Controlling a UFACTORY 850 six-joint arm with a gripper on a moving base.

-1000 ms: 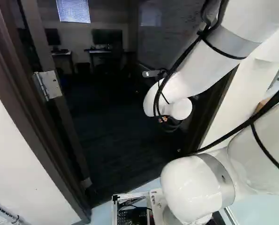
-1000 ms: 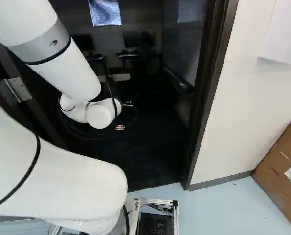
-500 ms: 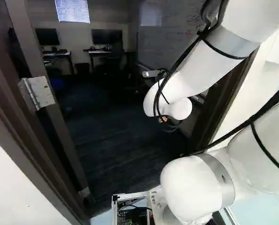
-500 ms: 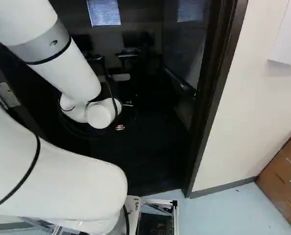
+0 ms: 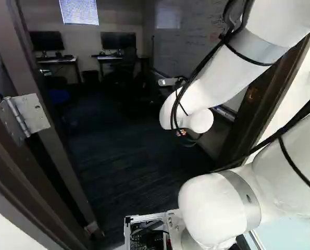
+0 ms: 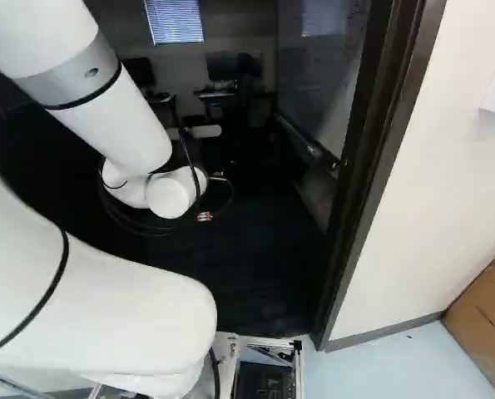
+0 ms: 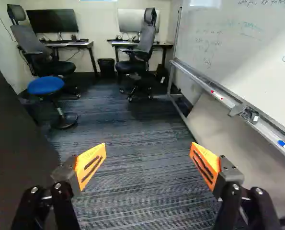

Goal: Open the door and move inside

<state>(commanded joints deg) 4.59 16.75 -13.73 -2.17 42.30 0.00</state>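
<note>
Wrist view, stool (image 7: 46, 85) nr open door (image 7: 13, 143), whiteboard (image 7: 238, 52) opp.

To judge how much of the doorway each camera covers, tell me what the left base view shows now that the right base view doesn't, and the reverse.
Only the left base view: the metal door hinge.

Only the right base view: the grey baseboard under the white wall. The cardboard box is plain only here; a brown sliver at the left base view's right edge may belong to it.

Both: the white arm, the dark door frame, the window blinds, monitors and the whiteboard.
</note>
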